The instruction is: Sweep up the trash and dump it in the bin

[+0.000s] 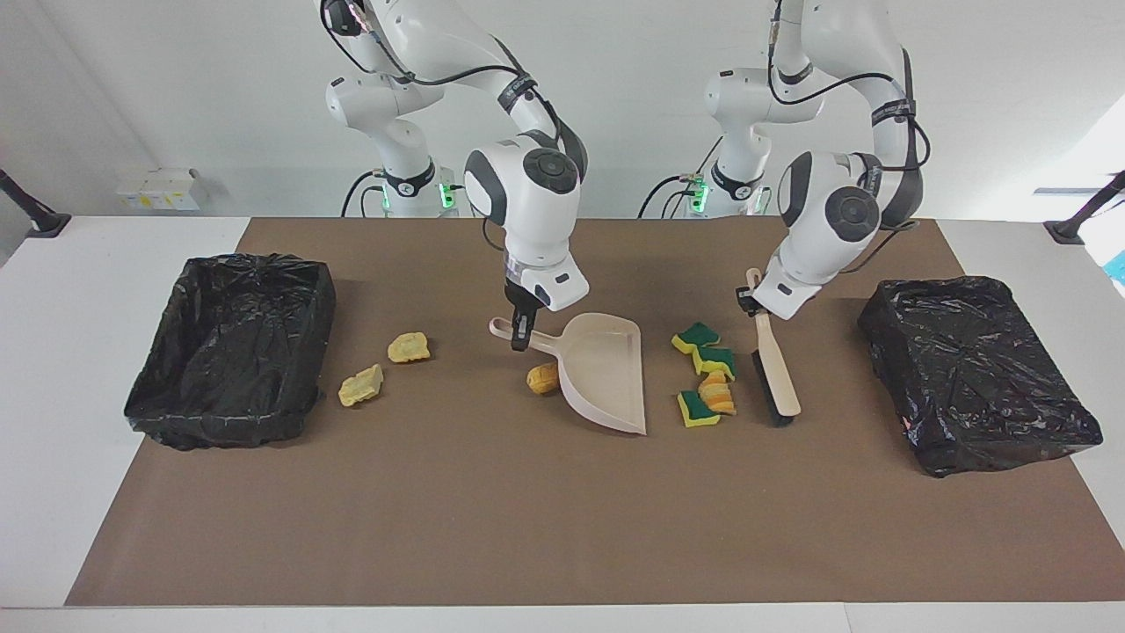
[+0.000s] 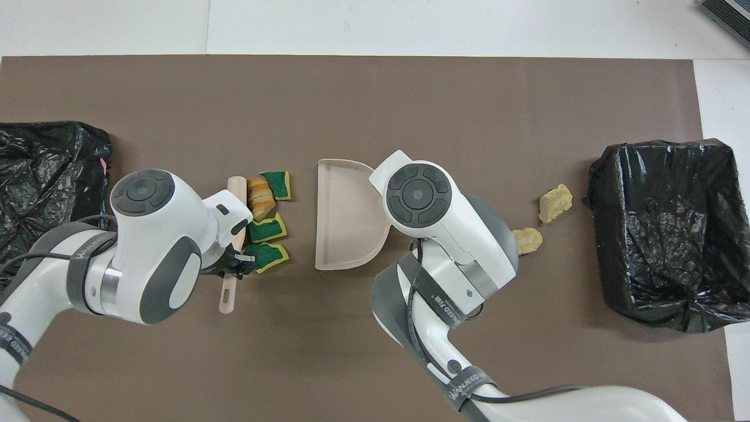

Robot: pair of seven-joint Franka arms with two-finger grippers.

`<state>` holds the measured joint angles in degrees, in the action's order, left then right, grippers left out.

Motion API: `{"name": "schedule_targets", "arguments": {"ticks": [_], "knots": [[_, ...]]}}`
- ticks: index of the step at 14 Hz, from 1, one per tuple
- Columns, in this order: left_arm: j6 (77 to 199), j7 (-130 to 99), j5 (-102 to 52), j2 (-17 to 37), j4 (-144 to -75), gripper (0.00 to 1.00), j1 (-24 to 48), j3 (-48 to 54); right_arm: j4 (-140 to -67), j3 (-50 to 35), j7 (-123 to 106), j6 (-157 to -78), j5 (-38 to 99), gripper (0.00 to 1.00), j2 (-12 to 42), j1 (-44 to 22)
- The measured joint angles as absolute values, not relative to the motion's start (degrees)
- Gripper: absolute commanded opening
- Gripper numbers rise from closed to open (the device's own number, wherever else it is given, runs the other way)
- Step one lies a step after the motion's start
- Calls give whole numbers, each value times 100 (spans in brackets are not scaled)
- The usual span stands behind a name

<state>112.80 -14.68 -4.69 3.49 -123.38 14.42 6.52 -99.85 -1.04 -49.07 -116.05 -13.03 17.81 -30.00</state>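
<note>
The beige plastic dustpan (image 1: 606, 374) lies in the middle of the table (image 1: 527, 527), on the brown mat; its wide open mouth faces the left arm's end, and its long axis runs from this mouth toward the right arm's end, where the thin handle ends. The right pincer (image 1: 520, 338) is low at this handle, and its dark fingers seem clenched on it. A tan-orange lump (image 1: 543, 378) lies just beside the pan's wall, toward the right arm's end. Two pale yellow lumps (image 1: 409, 347) (image 1: 361, 386), rough and torn in shape, lie near each other between the dustpan and an open bin (image 1: 230, 352) lined with wrinkled, shiny black plastic bag; I see no scraps inside it. Toward the left arm's end of the dustpan lie three green-and-yellow blocks (image 1: 696, 338) (image 1: 714, 360) (image 1: 698, 410) and one orange-striped piece (image 1: 718, 393), close together in a short row. Just beside them is the beige long-handled brush (image 1: 773, 369), its long axis going away from the robots, black bristles at the end farther from the robots. The left pincer (image 1: 750, 303) is at the brush handle's nearer part; its fingers grip it. A second container (image 1: 976, 374), wholly wrapped in black plastic, stands at the left arm's end; its inside is not visible.
</note>
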Motion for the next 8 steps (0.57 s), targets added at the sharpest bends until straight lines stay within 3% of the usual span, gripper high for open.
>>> {"name": "schedule_targets", "arguments": {"ticks": [8], "knots": [[11122, -1580, -1043, 198, -11975, 0, 2286, 668, -9996, -96, -5239, -11617, -1507, 0, 1788, -3051]]}}
